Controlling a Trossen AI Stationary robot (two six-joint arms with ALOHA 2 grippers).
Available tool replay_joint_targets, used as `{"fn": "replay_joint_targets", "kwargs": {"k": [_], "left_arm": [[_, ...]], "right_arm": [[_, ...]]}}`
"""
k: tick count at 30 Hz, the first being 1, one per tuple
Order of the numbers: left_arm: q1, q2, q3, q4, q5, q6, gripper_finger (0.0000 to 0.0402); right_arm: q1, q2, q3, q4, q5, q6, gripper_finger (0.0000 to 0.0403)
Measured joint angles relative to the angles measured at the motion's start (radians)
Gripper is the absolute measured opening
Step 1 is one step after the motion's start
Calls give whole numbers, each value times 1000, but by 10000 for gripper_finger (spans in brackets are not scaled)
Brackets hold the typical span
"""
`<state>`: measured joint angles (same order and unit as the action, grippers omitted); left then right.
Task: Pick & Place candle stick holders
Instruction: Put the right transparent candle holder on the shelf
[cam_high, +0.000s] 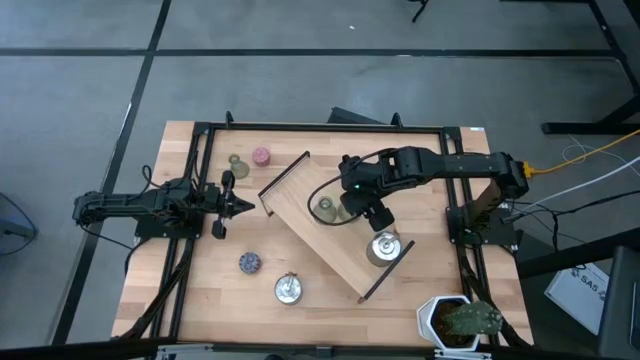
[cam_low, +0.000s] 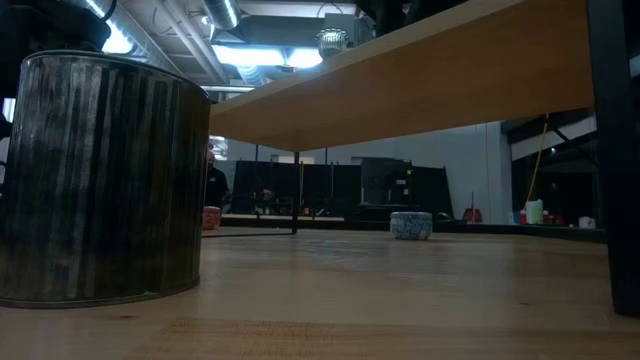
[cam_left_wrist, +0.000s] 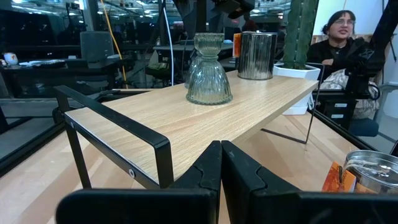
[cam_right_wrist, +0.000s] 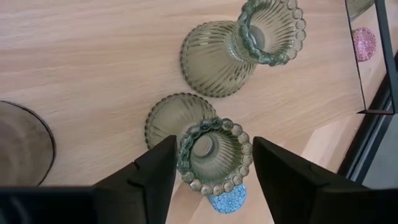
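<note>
The right arm reaches from the right edge of the worktop across to the middle, bent at the elbow, so that its right tool hangs over the long wooden tray lying slantwise there. Seen from its wrist, the two dark fingers stand apart on either side of the beaded rim of a green bell-shaped holder; they look slightly clear of the rim, so whether they grip it cannot be told. The holder stands upright on the tray. A second green holder stands just beside it on the same board.

A shiny silver holder sits farther along the tray, towards its lower end. On the bare worktop are another silver holder, a blue holder, a pink holder and a third green holder.

The left arm lies stretched out low along the left side, its left tool closed and empty, pointing at the tray's end.
</note>
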<state>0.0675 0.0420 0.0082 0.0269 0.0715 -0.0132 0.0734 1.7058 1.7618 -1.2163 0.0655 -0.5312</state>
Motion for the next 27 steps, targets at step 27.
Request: {"fn": "replay_joint_targets", "kwargs": {"k": [27], "left_arm": [[0,0,0,0,0,0,4]], "right_arm": [[-13,-94,0,1,10,88,268]]}}
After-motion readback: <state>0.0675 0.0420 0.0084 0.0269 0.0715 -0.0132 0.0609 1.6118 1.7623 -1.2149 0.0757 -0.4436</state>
